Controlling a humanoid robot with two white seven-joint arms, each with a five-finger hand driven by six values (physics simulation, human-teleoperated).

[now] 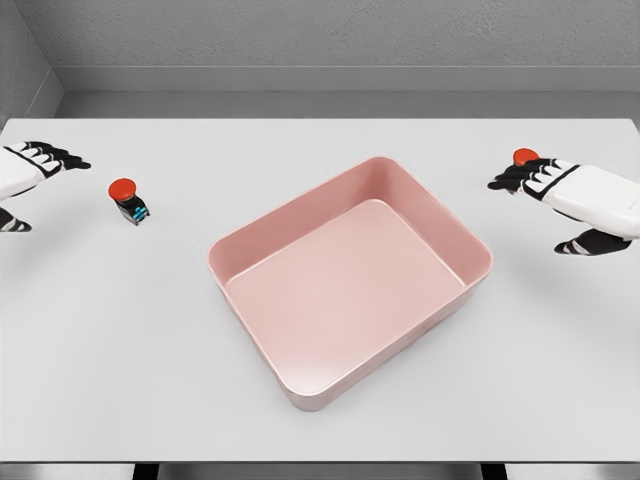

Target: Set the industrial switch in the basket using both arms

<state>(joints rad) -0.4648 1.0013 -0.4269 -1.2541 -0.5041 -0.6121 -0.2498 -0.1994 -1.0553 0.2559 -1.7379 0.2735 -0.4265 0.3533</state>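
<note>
One red-capped industrial switch (128,200) is sitting on the white table (120,340) at left, near the open left hand (35,165). A second switch (524,157) is showing behind the right hand's (540,180) fingers at upper right; grip unclear. Pink basket (240,260) is lying at centre

Bright, even, soft overhead light; sharp throughout, no glare or blur. Faint shadows only, just under each robot hand (30,165) on the desk (120,350).

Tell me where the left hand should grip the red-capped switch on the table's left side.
Grip the switch by its dark body under the red cap, pinching the side faces. Come from the left, where the open left hand already sits; the basket lies to the right. The rounded cap would probably slip.
</note>
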